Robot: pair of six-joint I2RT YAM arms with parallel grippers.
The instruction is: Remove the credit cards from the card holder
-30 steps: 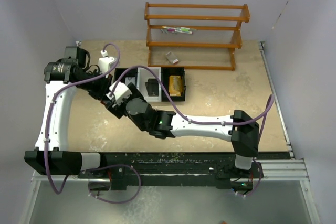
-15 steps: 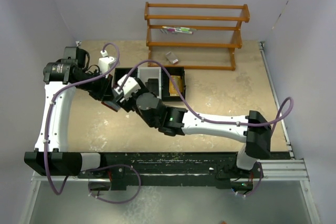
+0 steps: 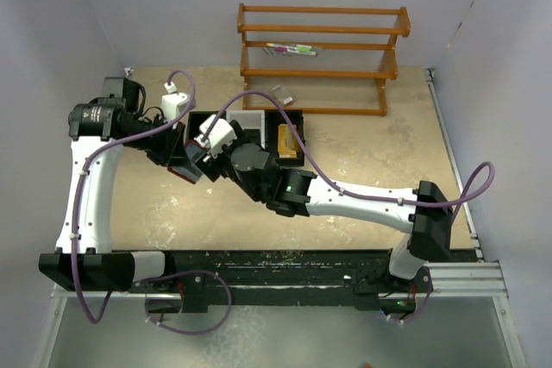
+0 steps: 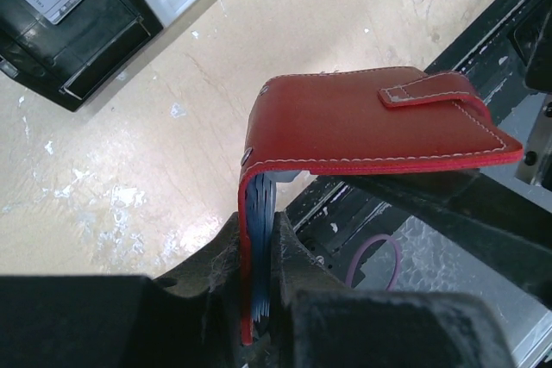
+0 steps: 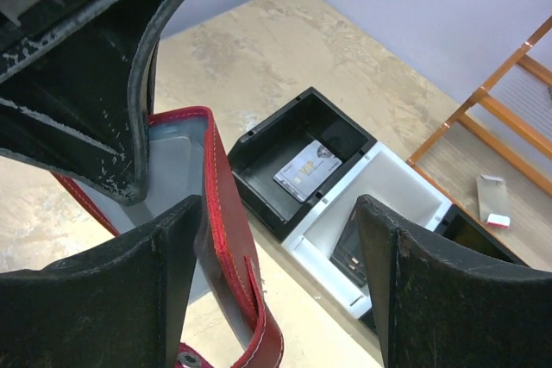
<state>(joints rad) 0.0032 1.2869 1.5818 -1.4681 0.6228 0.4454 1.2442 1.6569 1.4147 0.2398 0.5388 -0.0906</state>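
Red card holder (image 4: 362, 122), gripped near the tray (image 5: 259, 140).
Left gripper (image 4: 259, 299) pinches its back cover and inner sleeves. Right gripper (image 5: 278, 221) spread wide around its flap. Silver credit card (image 5: 308, 170) lies in the tray's black compartment.

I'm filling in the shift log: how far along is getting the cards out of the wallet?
Done: one card lies in the tray's black compartment. In hand: the left gripper clamps the red wallet, and the open right gripper hovers at its free flap, holding nothing. Left: layered edges show between the wallet's flaps, so more cards probably remain inside.
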